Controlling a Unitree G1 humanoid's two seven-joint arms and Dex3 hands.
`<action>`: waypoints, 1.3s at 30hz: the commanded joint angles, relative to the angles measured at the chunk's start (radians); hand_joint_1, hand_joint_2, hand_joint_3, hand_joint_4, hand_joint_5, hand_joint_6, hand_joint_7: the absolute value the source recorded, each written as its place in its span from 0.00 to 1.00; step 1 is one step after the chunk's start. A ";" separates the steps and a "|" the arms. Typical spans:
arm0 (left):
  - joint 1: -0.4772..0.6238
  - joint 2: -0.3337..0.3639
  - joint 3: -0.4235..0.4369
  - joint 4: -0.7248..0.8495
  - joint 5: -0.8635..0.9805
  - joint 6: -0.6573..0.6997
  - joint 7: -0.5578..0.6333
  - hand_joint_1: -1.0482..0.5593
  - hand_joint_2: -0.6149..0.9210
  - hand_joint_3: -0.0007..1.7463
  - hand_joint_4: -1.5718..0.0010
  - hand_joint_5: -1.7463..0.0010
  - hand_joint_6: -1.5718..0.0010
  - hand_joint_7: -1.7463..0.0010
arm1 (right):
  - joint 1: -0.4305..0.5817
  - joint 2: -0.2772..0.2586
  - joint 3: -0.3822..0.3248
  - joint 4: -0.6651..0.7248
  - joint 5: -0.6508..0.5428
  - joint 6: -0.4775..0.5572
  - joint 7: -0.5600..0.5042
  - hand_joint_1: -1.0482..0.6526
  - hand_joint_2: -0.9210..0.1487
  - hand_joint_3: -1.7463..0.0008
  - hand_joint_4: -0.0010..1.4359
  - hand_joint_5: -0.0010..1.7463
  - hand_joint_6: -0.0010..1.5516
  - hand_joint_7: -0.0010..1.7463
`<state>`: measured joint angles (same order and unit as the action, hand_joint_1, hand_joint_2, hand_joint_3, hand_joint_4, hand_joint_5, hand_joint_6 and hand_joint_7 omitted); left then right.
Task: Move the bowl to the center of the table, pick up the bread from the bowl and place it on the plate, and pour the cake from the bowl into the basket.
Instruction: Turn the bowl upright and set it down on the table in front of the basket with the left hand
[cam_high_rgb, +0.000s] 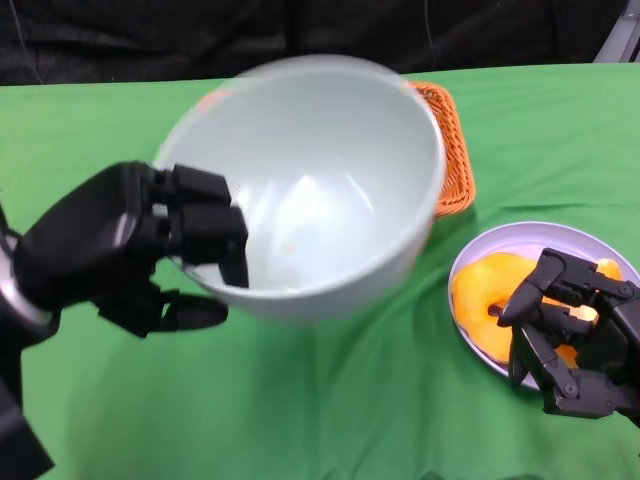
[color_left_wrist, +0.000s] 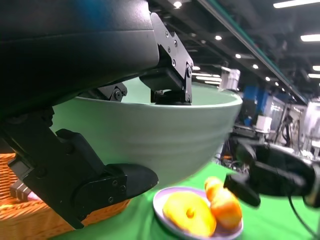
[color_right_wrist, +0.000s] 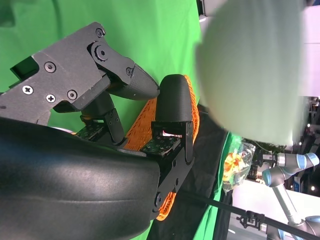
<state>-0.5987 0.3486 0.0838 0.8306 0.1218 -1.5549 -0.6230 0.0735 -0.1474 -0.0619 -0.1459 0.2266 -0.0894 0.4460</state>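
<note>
- Head view: the bowl (cam_high_rgb: 310, 180) is gripped at its near-left rim by the left hand (cam_high_rgb: 130, 250), fingers hooked inside and thumb outside. It is held raised and tipped over the basket (cam_high_rgb: 452, 150) at the far side. The pour is judged under way or just finished, since no cake is seen inside the bowl.
- Head view: the bread (cam_high_rgb: 495, 300) lies on the plate (cam_high_rgb: 560, 238) at near right. The right hand (cam_high_rgb: 570, 330) hovers over it with fingers closed, holding nothing; that step is judged done.
- Right wrist view: the orange basket weave is seen behind the closed fingers (color_right_wrist: 172, 100); the bowl is blurred beyond.
- Left wrist view: the rim pinch is confirmed; basket contents cannot be told.
- Surface: a green cloth (cam_high_rgb: 330, 400) covers the table. A lit room with ceiling lights (color_left_wrist: 310, 37) is seen behind.
</note>
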 joint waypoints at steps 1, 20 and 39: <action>0.046 0.039 0.016 0.026 0.066 -0.060 0.057 0.55 0.78 0.53 0.47 0.00 0.53 0.11 | -0.005 -0.014 -0.004 0.001 0.007 -0.009 -0.003 0.53 0.33 0.35 0.54 1.00 0.40 0.92; 0.187 0.163 0.064 -0.054 1.063 0.068 0.927 0.60 0.84 0.32 0.46 0.00 0.59 0.00 | -0.001 -0.024 -0.013 0.002 0.022 -0.002 0.003 0.53 0.33 0.35 0.55 1.00 0.40 0.91; -0.033 0.270 -0.694 0.150 1.324 0.571 1.738 0.56 0.93 0.09 0.51 0.00 0.65 0.00 | 0.004 -0.021 -0.004 -0.013 0.013 0.005 -0.008 0.53 0.33 0.34 0.54 1.00 0.40 0.91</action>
<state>-0.6190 0.6095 -0.5838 0.9679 1.4662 -0.9964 1.0950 0.0744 -0.1560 -0.0647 -0.1458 0.2345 -0.0892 0.4445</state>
